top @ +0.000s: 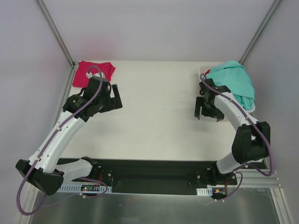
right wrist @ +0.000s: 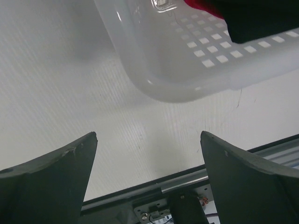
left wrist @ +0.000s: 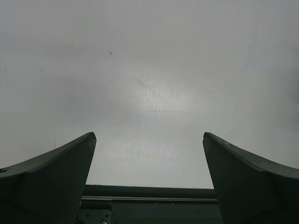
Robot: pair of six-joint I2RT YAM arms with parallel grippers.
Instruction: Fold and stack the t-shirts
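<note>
A magenta-pink cloth t-shirt is laid at the white bench's 10 o'clock, a teal cloth t-shirt is heaped at 2 o'clock, and the left gripper and right gripper are spread wide, empty.

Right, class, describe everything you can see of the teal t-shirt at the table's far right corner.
The teal t-shirt is plain mint-green soft cloth, unfolded and bunched into a wrinkled heap, with no sleeve or collar clearly showing. It sits at the far right corner of the table, seemingly piled on a white perforated plastic basket and spilling over its rim. The right arm crosses its near-left edge in the overhead view; contact cannot be told. The right claw hangs open nearby, empty.
</note>
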